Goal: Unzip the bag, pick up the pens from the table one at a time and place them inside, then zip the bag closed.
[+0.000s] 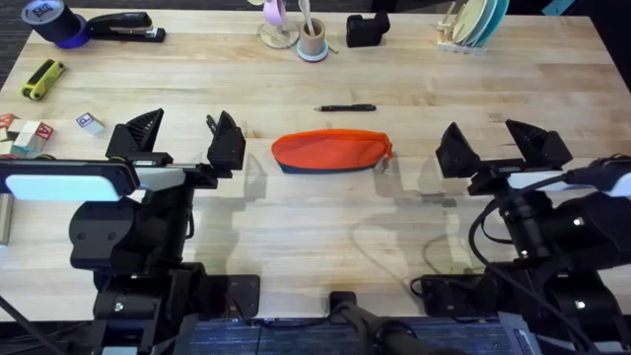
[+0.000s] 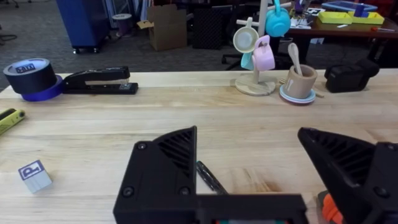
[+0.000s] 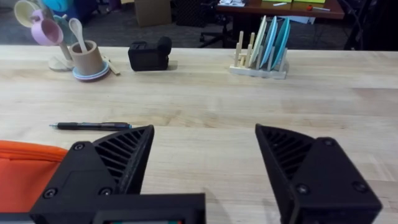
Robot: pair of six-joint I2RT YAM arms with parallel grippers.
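1. Orange-red bag lying flat near the middle of the worktop, long axis running parallel to the near edge, dark navy base turned toward that edge.
2. One dark pen resting just beyond the bag, toward the far edge, parallel to the bag and apart from it.
3. Left gripper hovering to the left of the bag, fingers spread wide with nothing between them; nearer finger tip close to the bag's left end but not touching.
4. Right gripper hovering to the right of the bag, fingers likewise spread wide and empty; clear gap of bare wood between its inner finger and the bag's right end.
5. Bag therefore lying between the two grippers, outside both sets of fingers.
6. From the left wrist view: pen seen partly behind one black finger, a sliver of orange bag at the other finger.
7. From the right wrist view: bag off to one side of the fingers, pen lying on the wood beyond it.
8. Along the far edge: black stapler, tape roll, mug stand, cup, plate rack.
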